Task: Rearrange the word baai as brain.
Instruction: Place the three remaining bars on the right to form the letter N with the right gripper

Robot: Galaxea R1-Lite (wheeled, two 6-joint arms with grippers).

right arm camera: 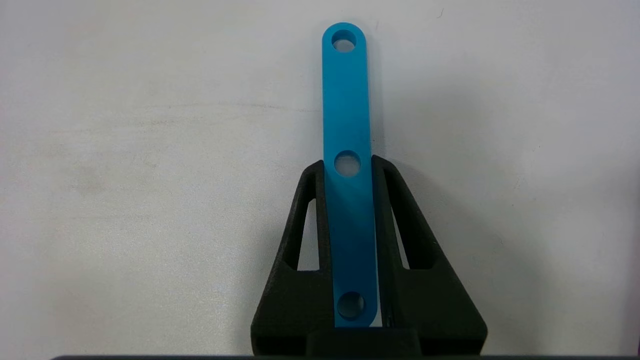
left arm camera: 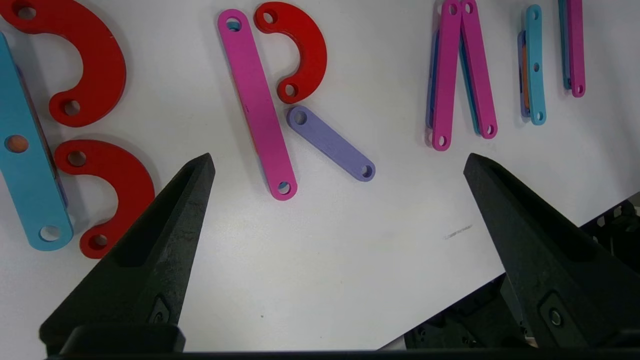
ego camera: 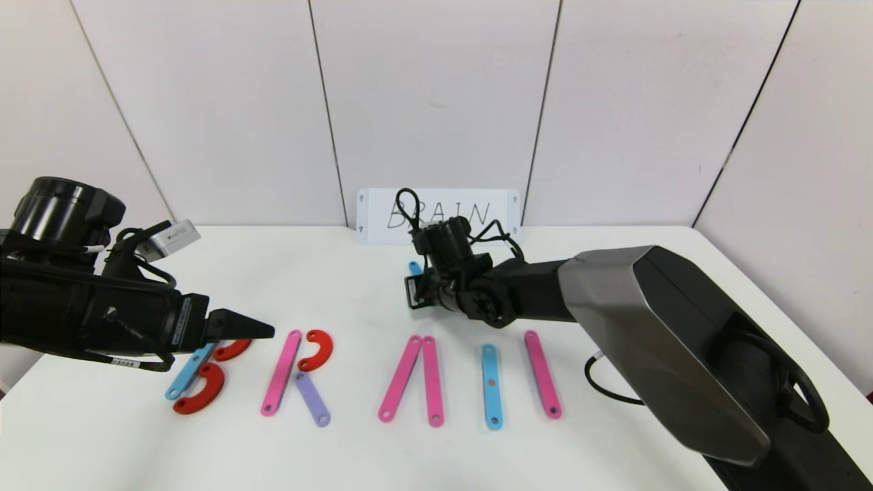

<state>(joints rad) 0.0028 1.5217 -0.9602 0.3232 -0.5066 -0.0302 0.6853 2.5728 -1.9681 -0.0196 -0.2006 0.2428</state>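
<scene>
Blue flat three-holed strip [right arm camera: 348, 150] pinched by right end effector [right arm camera: 348, 167], left end effector [left arm camera: 340, 165] spread wide.

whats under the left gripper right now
The open left gripper hangs over the B: a blue strip flanked by two red curves. In the head view it covers their upper parts; the wrist view shows most of them.

Black tapered hand [right arm camera: 348, 165], grey-shelled right arm [ego camera: 655, 341], looped black cables, perhaps a label.
</scene>
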